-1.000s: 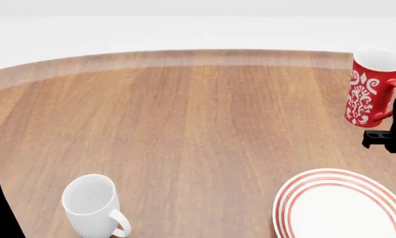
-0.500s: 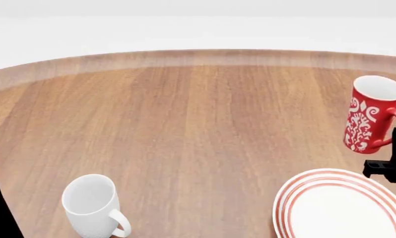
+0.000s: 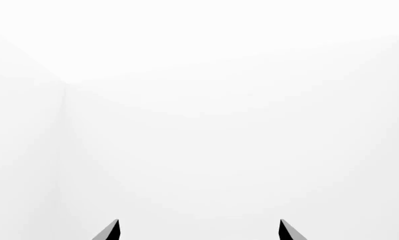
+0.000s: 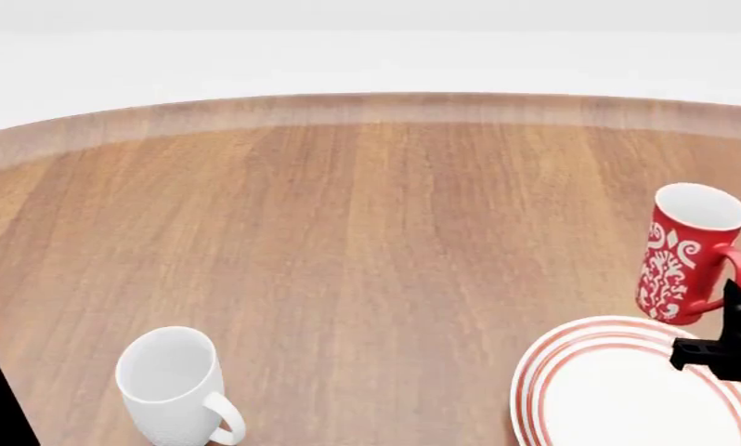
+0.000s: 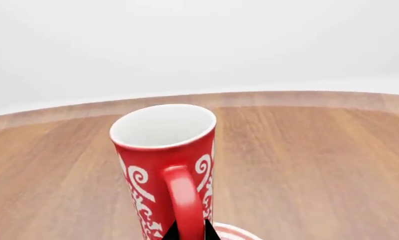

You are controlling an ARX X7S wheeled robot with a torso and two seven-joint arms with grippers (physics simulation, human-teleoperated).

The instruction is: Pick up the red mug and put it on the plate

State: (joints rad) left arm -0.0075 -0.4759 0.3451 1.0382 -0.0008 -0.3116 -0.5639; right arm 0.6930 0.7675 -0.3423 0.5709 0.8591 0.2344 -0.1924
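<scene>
Red mug [image 4: 686,251] upright — handle toward right tool [image 4: 727,342].

Red mug [image 4: 686,255] with white swirls, upright, at far rim of red-ringed white plate [image 4: 630,390]

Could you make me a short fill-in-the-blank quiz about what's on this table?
1. The right gripper holds the red mug by its ____.
2. The plate has ____ rings around its rim.
3. The plain mug near the table's front is ____ in colour.
4. The red mug's inside is ____.

Missing words: handle; red; white; white
</scene>
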